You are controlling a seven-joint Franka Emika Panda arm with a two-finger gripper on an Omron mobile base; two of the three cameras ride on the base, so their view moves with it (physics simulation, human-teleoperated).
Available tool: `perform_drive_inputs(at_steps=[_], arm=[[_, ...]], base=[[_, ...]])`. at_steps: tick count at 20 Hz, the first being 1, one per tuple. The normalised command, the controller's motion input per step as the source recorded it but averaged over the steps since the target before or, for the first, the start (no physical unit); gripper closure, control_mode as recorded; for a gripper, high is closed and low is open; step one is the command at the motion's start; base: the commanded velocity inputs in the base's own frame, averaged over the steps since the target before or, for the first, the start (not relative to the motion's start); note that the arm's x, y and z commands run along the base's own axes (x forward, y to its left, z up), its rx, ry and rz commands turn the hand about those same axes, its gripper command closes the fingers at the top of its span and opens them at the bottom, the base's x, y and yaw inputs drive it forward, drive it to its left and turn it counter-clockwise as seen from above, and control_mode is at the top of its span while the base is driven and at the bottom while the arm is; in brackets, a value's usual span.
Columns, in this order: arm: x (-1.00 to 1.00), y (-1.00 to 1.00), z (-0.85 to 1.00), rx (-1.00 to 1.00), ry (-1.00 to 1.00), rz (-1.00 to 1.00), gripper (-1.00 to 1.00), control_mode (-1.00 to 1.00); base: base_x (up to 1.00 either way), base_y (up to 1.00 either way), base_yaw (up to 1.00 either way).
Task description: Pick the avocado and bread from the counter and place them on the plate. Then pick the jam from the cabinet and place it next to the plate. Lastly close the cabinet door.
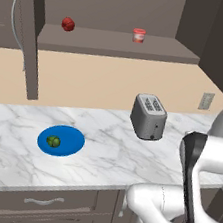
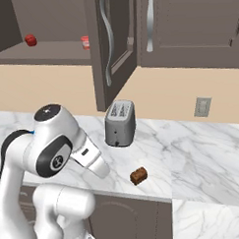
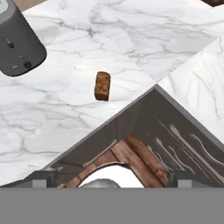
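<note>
Marble counter (image 2: 201, 152) bears bread (image 3: 102, 85); end effector (image 3: 112, 177) released; jam (image 1: 139, 35) label unreadable.

Bread (image 3: 102, 85) lies ahead of the fingers (image 3: 39, 179) on bare counter (image 3: 131, 39), open marble all round it, no clutter nr. Toaster (image 3: 17, 39) stands further ahead, off to one side, well apart from bread. Counter edge sits btwn fingers and bread. Up top, cabinet door (image 2: 108, 48) hangs open, projecting over toaster area.
</note>
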Motion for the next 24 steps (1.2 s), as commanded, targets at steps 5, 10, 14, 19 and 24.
perform_drive_inputs(at_steps=[5,10,14,19,24], arm=[[0.01,-0.29,-0.35,0.0,0.0,-0.04,-1.0,-1.0],[0.08,-0.22,-0.33,0.0,0.0,-0.03,-1.0,-1.0],[0.17,-0.11,-0.3,0.0,0.02,-0.02,-1.0,-1.0],[0.26,-0.08,-0.27,0.0,0.03,-0.03,-1.0,-1.0],[0.33,-0.08,-0.31,0.0,0.01,0.0,-1.0,-1.0]], base=[[0.0,0.0,0.0],[0.0,0.0,0.0],[0.0,0.0,0.0],[0.0,0.0,0.0],[0.0,0.0,0.0]])
